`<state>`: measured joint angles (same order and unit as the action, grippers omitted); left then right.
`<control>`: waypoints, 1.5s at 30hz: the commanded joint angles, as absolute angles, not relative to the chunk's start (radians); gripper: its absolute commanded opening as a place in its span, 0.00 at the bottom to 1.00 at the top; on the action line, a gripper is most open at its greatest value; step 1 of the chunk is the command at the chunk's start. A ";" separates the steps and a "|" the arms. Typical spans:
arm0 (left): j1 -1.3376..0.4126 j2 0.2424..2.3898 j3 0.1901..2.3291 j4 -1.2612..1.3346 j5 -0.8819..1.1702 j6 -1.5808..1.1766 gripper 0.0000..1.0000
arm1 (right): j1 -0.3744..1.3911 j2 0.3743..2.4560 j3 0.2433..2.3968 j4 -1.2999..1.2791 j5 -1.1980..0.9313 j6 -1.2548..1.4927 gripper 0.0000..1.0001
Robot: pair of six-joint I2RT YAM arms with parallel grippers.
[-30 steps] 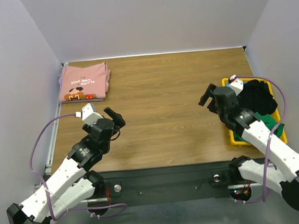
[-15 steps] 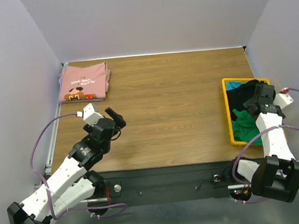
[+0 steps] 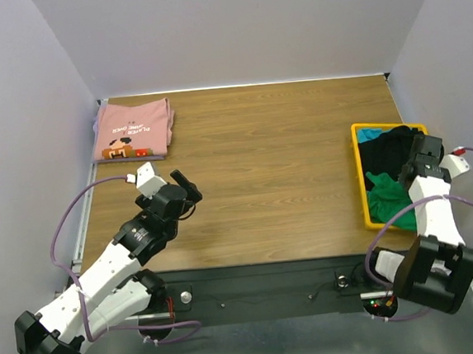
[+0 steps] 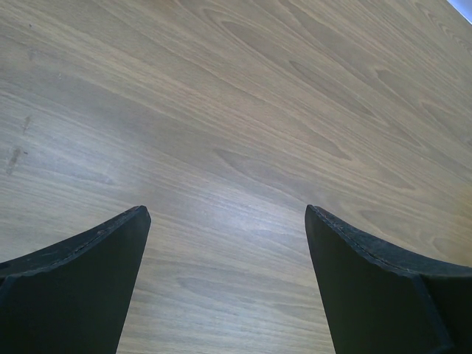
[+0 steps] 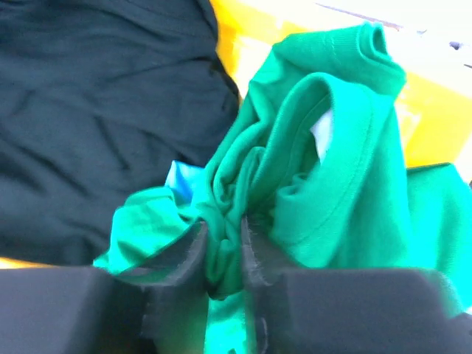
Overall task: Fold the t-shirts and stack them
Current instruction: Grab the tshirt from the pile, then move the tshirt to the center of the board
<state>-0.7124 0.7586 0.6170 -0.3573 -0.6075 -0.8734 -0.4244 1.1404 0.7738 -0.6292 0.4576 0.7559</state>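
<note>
A folded dusty pink t-shirt [image 3: 132,130] with a printed graphic lies at the table's far left corner. A crumpled bright green t-shirt [image 3: 390,199] [image 5: 324,169] sits in the yellow tray [image 3: 360,176] at the right, beside dark cloth [image 3: 392,152] [image 5: 96,110]. My right gripper [image 3: 410,175] [image 5: 223,240] reaches down into the tray and is shut on a bunched fold of the green t-shirt. My left gripper [image 3: 188,194] [image 4: 225,221] hovers open over bare wood at the table's left, below the pink shirt, holding nothing.
A bit of blue cloth [image 5: 181,177] shows between the green and dark garments in the tray. Grey walls close in the table on the left, back and right. Bare wooden tabletop [image 3: 268,158] stretches between the pink shirt and the tray.
My right arm swung from the table's middle right over to the tray, dipped into it, and its jaws closed on the green t-shirt. The left arm barely shifted.
</note>
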 commanded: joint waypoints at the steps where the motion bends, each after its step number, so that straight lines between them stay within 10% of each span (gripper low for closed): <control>1: -0.713 0.738 0.650 -0.359 -0.649 -0.882 0.98 | -0.428 0.993 0.828 -0.594 0.451 0.739 0.09; 20: -0.713 0.681 0.644 -0.359 -0.657 -0.902 0.99 | -0.368 1.188 1.635 -0.568 -0.481 0.529 0.00; 31: -0.713 0.638 0.647 -0.471 -0.696 -1.011 0.98 | 0.498 1.645 2.045 -0.554 -0.353 0.321 0.00; 38: -0.712 0.598 0.653 -0.623 -0.739 -1.173 0.99 | 0.555 1.579 1.906 -0.542 0.033 0.351 0.01; 41: -0.712 0.600 0.647 -0.624 -0.735 -1.184 0.99 | 0.554 1.505 1.589 -0.538 0.340 0.383 0.07; 45: -0.712 0.626 0.650 -0.626 -0.726 -1.184 0.99 | 0.542 1.422 1.248 -0.528 0.541 0.462 0.68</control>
